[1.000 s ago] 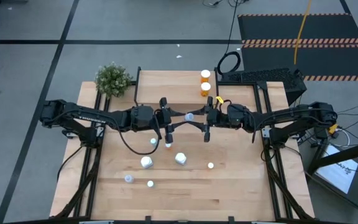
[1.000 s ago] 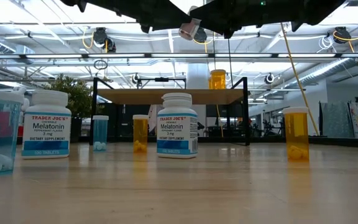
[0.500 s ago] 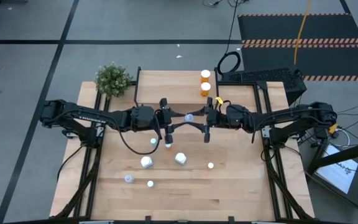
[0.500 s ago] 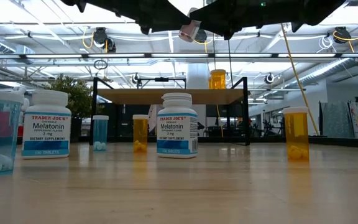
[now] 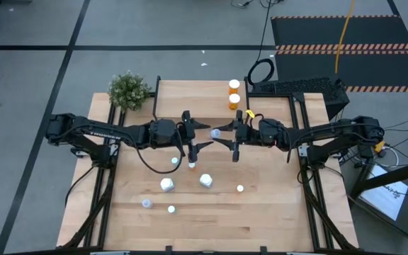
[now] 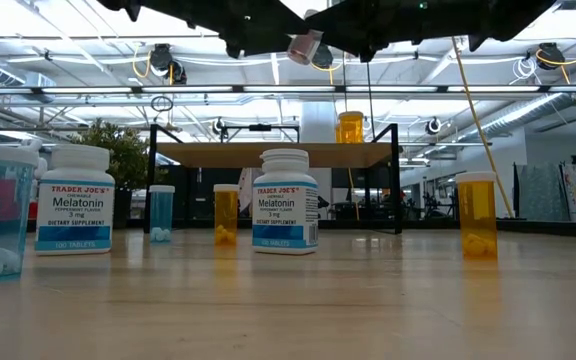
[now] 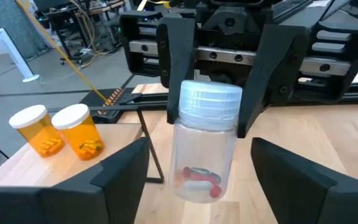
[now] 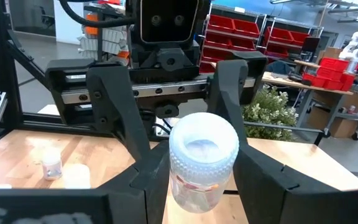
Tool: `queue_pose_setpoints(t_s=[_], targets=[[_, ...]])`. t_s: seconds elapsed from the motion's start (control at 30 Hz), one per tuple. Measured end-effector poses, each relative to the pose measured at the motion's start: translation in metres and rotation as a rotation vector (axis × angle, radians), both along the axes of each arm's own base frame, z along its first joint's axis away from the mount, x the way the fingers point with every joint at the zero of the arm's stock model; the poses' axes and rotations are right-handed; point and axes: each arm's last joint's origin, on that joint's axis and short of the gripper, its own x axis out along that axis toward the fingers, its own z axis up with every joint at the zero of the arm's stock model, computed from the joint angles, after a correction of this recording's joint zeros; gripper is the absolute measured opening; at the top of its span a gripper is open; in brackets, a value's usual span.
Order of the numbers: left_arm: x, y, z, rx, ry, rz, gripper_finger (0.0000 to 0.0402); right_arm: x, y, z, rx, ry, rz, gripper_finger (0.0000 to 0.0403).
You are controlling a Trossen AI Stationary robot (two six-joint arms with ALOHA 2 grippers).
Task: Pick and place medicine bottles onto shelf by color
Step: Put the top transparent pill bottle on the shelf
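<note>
Two white bottles (image 6: pixel 74 200) (image 6: pixel 285 201) on the table (image 6: pixel 288 300) have labels that say "TRADER JOE'S Melatonin 3 mg DIETARY SUPPLEMENT". The smaller print is too tiny to read.

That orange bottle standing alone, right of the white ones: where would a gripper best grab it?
Probably grip the orange bottle by its round body just below the white cap, coming down from above: it stands upright with free space around. The left gripper is open; the right gripper holds a clear bottle.
</note>
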Motion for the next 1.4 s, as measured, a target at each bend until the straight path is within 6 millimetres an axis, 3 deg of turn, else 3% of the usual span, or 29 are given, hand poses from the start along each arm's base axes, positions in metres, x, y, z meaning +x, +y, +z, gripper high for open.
queue_pose_setpoints(t_s=[0.23,0.67,0.9,1.23,1.4], targets=[[0.008,0.010,-0.007,0.016,-0.016,-0.001,0.0264,0.000,0.000,0.001,0.001,-0.012,-0.003,0.0153],[0.010,0.010,-0.006,0.057,-0.034,-0.056,0.0160,0.000,0.000,0.001,0.004,-0.007,0.000,0.0153],[0.010,0.010,-0.006,0.058,-0.028,-0.059,0.0181,0.000,0.000,0.001,0.001,-0.006,0.000,0.0155],[0.010,0.010,-0.006,0.064,-0.030,-0.059,0.0150,-0.010,0.004,0.016,0.017,-0.055,0.012,0.0251],[0.010,0.010,-0.003,0.068,-0.059,-0.058,0.0162,-0.022,0.005,0.027,0.032,-0.068,0.010,0.0279]])
